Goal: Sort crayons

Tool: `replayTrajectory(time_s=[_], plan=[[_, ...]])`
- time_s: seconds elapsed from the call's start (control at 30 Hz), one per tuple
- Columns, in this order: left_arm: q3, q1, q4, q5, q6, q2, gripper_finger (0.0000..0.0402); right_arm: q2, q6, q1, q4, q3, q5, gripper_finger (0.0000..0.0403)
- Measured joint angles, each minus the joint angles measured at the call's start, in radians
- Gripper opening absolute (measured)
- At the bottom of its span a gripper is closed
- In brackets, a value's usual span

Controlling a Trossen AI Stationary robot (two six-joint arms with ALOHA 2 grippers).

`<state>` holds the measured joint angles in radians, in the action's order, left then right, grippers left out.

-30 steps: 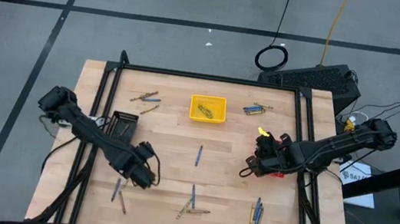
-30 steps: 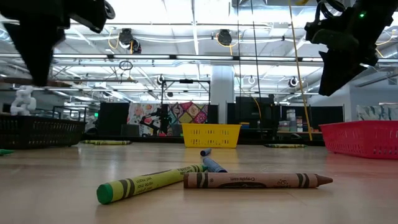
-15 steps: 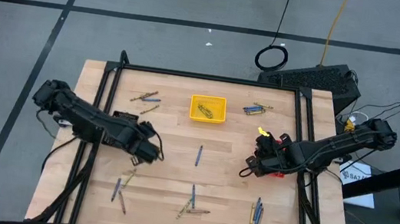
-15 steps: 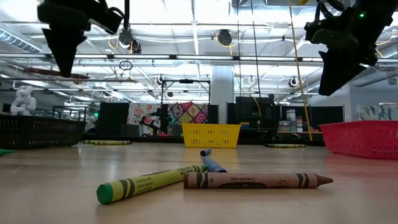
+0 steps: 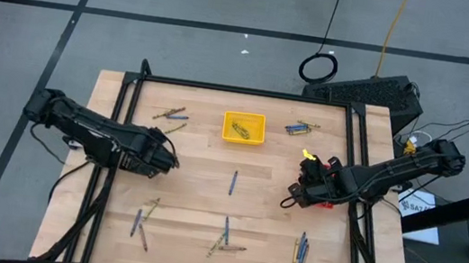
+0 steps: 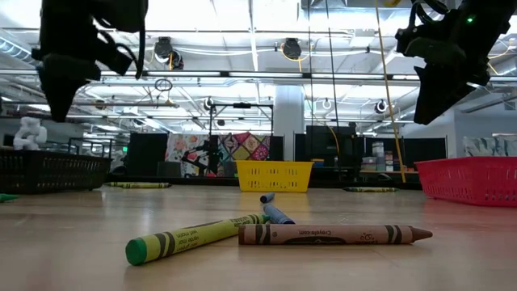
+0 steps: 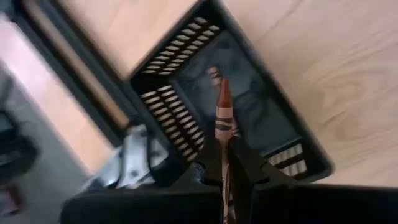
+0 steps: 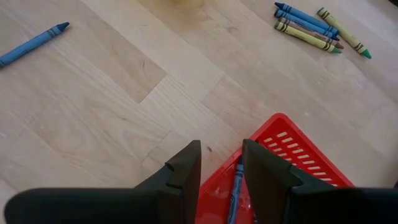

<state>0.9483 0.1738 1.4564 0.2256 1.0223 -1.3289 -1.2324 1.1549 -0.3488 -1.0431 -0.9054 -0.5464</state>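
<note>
Brown crayon [image 7: 223,118] pinched in the left gripper [image 5: 166,154] has swung back over the black tray [image 7: 245,112].

Even, bright overhead light fills the high view; the wooden table [image 5: 235,195] shows only short, soft shadows beside the 2 arms, and no glare. In the low view, ceiling lamps [image 6: 291,48] blow out to white across the top of the frame, leaving both arms as near-black silhouettes at upper left and upper right. The near crayons [image 6: 323,235] are sharp; the far room is softer. The left wrist view is blurred throughout. The right wrist view is bright and clear.
</note>
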Motion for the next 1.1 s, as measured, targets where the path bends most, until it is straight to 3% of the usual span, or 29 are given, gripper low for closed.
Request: replayTrajectory(time_s=[0.2,0.57,0.83,1.1], plan=[[-0.074,-0.054,-0.134,-0.043,-0.011,0.038,0.0001,0.000,0.000,0.000,0.010,0.000,0.000,0.0105],[-0.181,-0.140,-0.150,-0.066,-0.042,0.039,0.0001,0.000,0.000,0.000,0.019,0.000,0.000,0.0105],[-0.246,-0.183,-0.354,-0.093,-0.117,0.038,0.0001,0.000,0.000,0.000,0.019,0.000,0.001,0.0105],[-0.246,-0.208,-0.311,-0.065,-0.129,0.038,0.0006,0.000,0.000,0.000,0.019,0.000,0.001,0.0105]])
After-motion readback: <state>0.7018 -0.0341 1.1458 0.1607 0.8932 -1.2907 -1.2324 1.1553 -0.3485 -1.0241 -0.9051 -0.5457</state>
